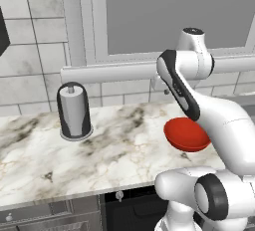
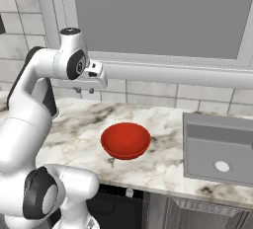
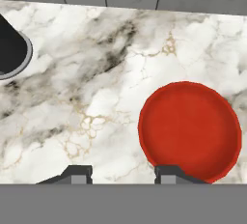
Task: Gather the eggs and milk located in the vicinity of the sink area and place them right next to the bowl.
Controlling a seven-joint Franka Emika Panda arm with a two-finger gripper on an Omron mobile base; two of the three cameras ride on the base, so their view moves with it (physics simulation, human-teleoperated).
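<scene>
The red bowl [image 1: 187, 134] [image 2: 125, 139] [image 3: 189, 130] sits on the marble counter [image 1: 114, 150], left of the sink area [image 2: 217, 149], of which one grey basin shows. My gripper [image 2: 84, 91] [image 3: 123, 174] hangs above the counter, over the spot just left of the bowl and looking down on it. Its fingertips [image 3: 77, 173] stand apart with only bare marble between them, so it is open and holds nothing. The right fingertip overlaps the bowl's near rim in the hand view. The eggs and the milk are out of view.
A black-and-grey paper-towel holder [image 1: 74, 110] [image 3: 12, 49] stands on the counter well left of the bowl. A tiled wall and a window sill [image 2: 173, 75] run behind. The counter's front edge [image 1: 99, 190] has dark cabinets below.
</scene>
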